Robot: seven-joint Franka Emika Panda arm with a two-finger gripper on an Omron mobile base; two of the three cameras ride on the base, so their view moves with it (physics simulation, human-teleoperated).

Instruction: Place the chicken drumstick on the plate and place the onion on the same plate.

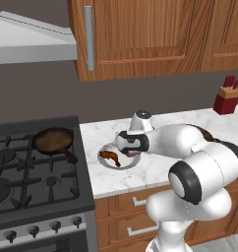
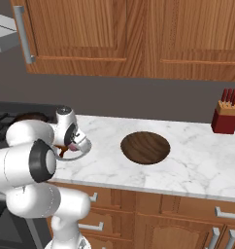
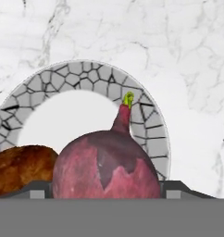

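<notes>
The second half of the task is in hand: the chicken drumstick [image 1: 110,157] already lies on the plate [image 1: 102,161], toward its 9 o'clock side in the left base view, and the onion [image 3: 107,166] is now over that same plate, right at the gripper [image 3: 107,192]. In the hand view the red bulb sits between the two dark finger tips, its stem pointing to 12 o'clock, with the drumstick just beside it at 9 o'clock and the plate's patterned rim arching behind both. The jaws stand wide and flank the onion on either side — whether they are pressing it or have already let go cannot be told, nor whether the bulb rests on the plate or hangs just above it. If it is not yet down, the next move calls for a short, straight lowering and a full opening; if it is, a clean vertical lift — no sideways drag, since a round onion would likely roll against the drumstick or toward the rim.
</notes>
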